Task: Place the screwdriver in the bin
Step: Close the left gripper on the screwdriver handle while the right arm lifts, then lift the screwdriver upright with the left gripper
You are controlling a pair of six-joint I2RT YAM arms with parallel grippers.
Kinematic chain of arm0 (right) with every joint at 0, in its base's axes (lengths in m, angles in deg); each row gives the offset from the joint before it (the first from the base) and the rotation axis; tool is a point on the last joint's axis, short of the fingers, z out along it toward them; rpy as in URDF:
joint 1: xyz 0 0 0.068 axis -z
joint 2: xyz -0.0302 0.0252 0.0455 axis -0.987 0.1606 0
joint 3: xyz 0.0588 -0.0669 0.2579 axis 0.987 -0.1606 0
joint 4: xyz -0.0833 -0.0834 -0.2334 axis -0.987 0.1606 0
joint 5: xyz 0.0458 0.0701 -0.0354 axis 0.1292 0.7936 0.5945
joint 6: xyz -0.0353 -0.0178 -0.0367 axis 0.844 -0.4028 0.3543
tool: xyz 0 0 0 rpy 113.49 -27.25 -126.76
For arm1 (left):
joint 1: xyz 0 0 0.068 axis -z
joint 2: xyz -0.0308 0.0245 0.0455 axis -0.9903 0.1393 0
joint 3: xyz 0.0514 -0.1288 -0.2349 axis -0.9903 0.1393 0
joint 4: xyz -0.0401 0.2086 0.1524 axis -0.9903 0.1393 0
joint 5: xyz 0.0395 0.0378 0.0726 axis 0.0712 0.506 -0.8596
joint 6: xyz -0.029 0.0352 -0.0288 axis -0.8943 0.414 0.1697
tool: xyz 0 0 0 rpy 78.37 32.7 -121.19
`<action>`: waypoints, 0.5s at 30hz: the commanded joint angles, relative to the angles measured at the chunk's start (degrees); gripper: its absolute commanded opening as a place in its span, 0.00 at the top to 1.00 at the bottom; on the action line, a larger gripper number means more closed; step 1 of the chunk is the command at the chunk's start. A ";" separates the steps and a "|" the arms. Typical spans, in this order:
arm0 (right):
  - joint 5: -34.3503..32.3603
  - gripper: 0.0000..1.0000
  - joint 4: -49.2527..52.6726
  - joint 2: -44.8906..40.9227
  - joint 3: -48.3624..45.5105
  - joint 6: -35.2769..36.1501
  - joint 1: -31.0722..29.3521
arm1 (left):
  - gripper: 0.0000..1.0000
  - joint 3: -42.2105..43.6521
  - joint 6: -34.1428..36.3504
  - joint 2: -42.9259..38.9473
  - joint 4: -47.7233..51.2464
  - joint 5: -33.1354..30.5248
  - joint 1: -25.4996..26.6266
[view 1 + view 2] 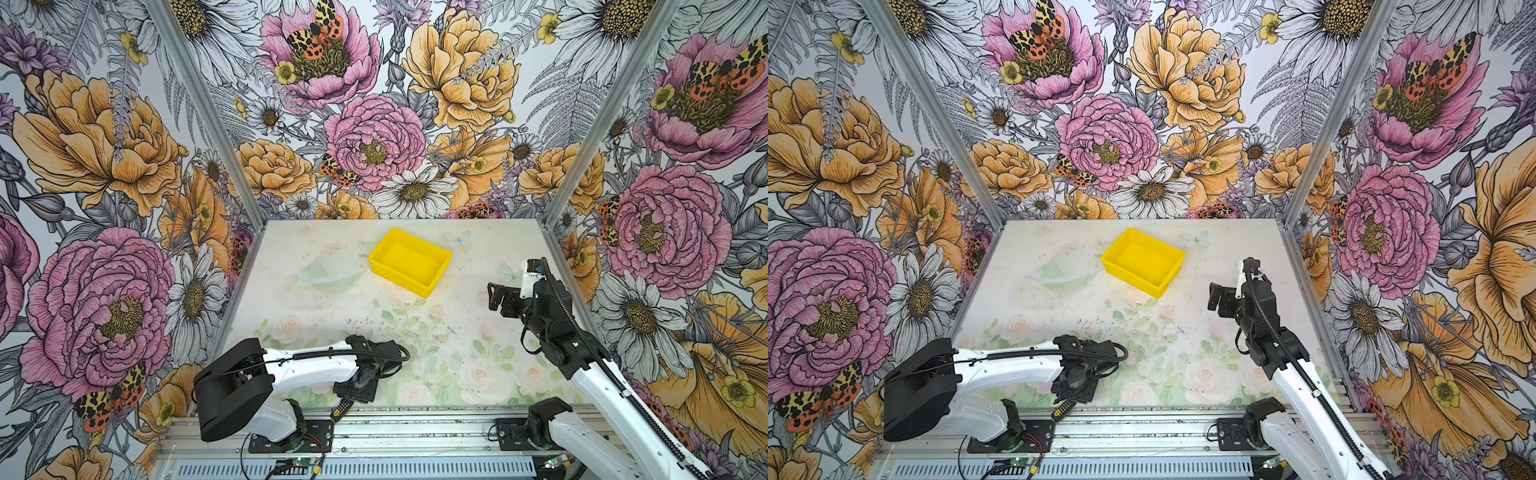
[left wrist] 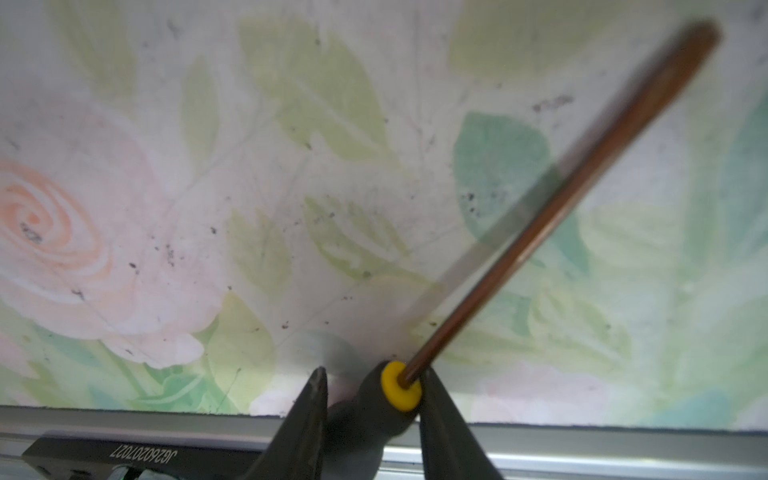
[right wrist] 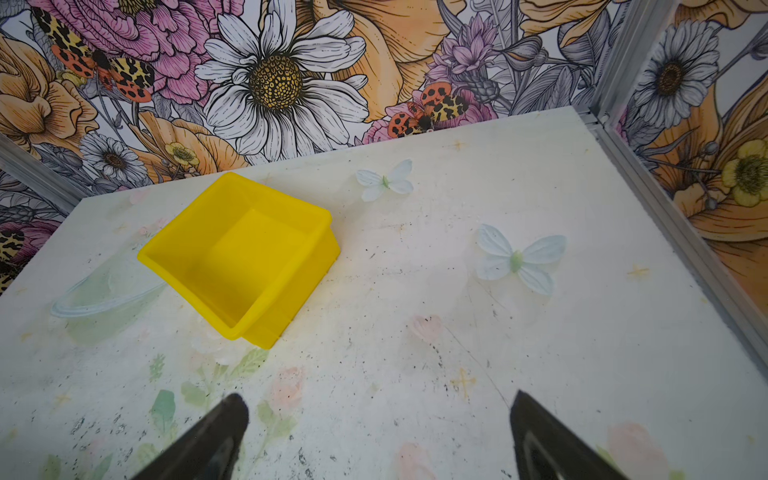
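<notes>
Gripping the screwdriver point(image 2: 540, 224) by its handle, jaws nearly closed, the left gripper point(image 2: 370, 380) sits well apart from the empty bin point(image 1: 397, 278); carrying and release remain, with the right gripper point(image 3: 378, 397) spread wide nearer the bin.

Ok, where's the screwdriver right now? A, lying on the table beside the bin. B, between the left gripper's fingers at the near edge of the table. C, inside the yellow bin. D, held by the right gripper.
B: the left wrist view shows the screwdriver with its handle between the fingers of the left gripper, while the bin is empty and the right gripper is open on nothing.
</notes>
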 commanded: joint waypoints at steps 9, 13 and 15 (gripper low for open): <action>-2.10 0.00 0.13 -0.25 2.48 1.28 0.55 | 0.86 1.52 0.07 -0.23 -4.59 -6.02 -3.16; -2.26 0.00 0.40 -0.86 2.21 1.35 0.72 | 0.95 0.84 0.95 -0.55 -5.32 -8.36 -3.99; -2.09 0.01 0.53 -1.38 1.96 1.15 0.79 | 0.96 0.28 1.12 -0.76 -5.35 -8.71 -4.20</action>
